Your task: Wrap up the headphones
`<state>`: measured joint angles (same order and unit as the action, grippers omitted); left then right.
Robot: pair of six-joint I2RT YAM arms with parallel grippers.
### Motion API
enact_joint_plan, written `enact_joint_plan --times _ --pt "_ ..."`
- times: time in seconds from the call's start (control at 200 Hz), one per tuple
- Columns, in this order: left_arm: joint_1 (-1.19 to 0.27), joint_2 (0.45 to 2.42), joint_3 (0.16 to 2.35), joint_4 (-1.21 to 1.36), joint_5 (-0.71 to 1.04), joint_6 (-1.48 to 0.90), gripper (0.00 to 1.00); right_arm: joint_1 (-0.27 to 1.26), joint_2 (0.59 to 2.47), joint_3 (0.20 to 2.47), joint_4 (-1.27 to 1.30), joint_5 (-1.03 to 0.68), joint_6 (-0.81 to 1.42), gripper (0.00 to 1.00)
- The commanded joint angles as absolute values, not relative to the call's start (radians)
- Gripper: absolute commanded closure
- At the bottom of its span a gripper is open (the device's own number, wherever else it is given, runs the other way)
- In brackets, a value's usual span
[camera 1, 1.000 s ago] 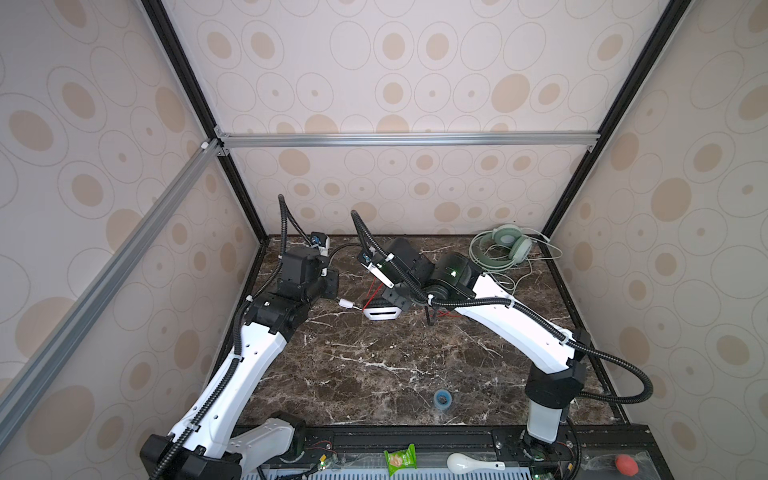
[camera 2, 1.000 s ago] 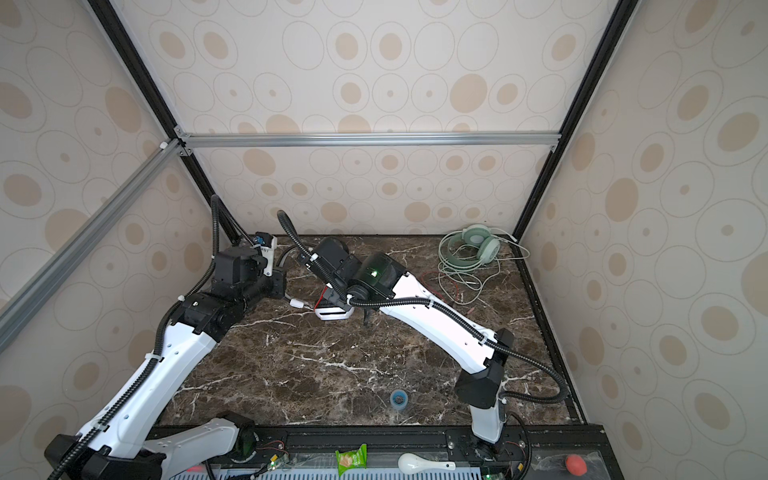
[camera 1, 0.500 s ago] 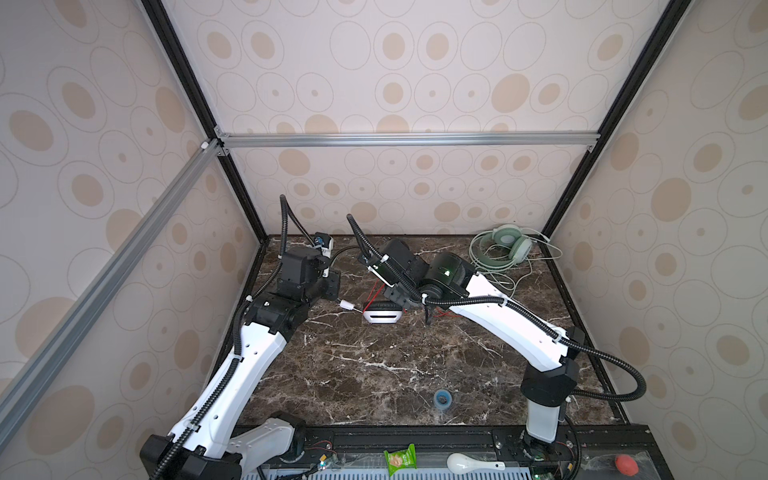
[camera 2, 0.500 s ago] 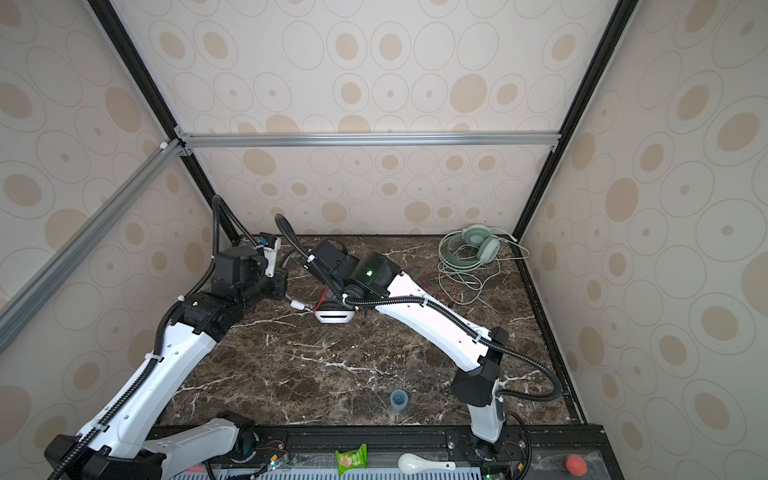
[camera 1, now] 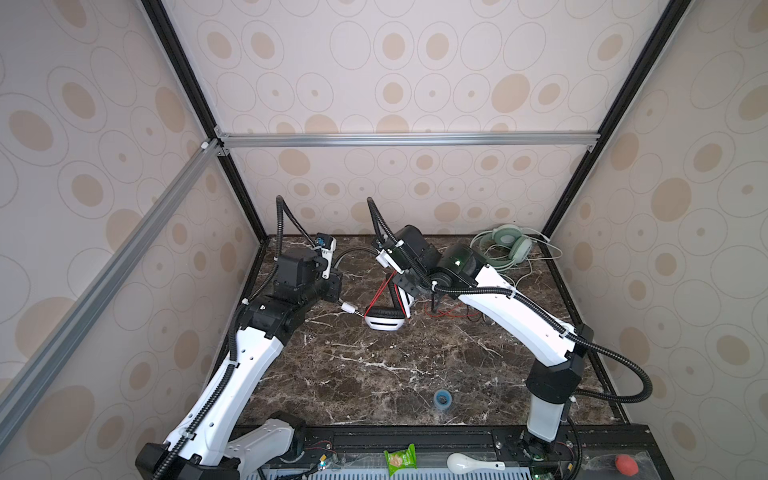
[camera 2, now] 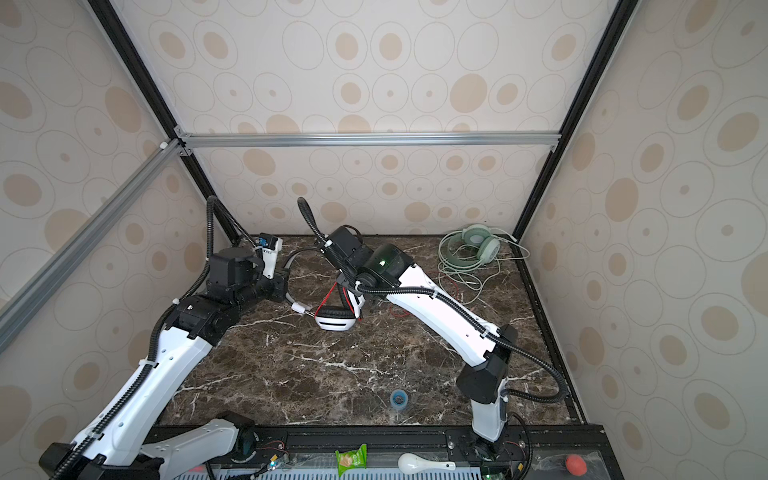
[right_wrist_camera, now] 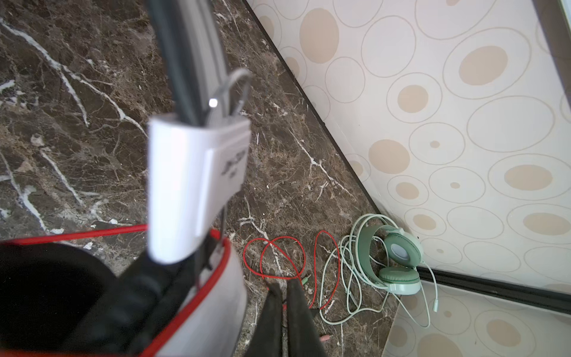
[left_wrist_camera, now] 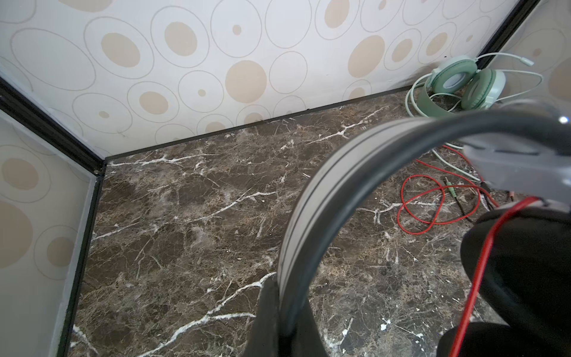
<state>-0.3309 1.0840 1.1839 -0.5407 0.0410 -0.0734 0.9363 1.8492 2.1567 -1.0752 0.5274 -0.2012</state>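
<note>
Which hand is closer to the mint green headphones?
Right. The right hand hangs mid-table, with the mint green headphones in the far right corner beyond it. The left hand is farther left, clamped on the headband of the white headphones.

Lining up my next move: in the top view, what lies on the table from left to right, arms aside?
On the table: blue ring → green headphones.

Bright even light, soft shadows, white headphones [right_wrist_camera: 191,185] blurred near wrist cameras
</note>
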Motion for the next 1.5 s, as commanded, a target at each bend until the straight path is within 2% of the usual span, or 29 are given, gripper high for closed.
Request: enact_joint_plan --times 0.0,0.31,0.6,0.94,1.15,1.335,1.496 --pt "-0.330 1.054 1.213 -0.552 0.087 -0.037 1.00 0.882 1.774 2.125 -1.021 0.516 -0.160 0.91" --pt "-0.330 1.051 1.252 -0.542 0.142 -0.071 1.00 0.738 1.648 1.851 -0.803 0.246 -0.017 0.89" --pt "-0.329 1.047 1.307 -0.481 0.276 -0.177 1.00 0.642 1.586 1.631 -0.582 0.042 0.083 0.90" --pt "-0.330 1.073 1.420 -0.436 0.387 -0.260 1.00 0.577 1.509 1.390 -0.172 -0.251 0.202 0.84" --pt "-0.330 1.094 1.479 -0.418 0.425 -0.298 1.00 0.571 1.554 1.367 -0.097 -0.330 0.244 0.83" --pt "-0.330 1.107 1.508 -0.400 0.433 -0.333 1.00 0.567 1.571 1.302 0.030 -0.418 0.301 0.71" --pt "-0.328 1.111 1.527 -0.362 0.434 -0.386 1.00 0.565 1.592 1.236 0.072 -0.429 0.349 0.72"
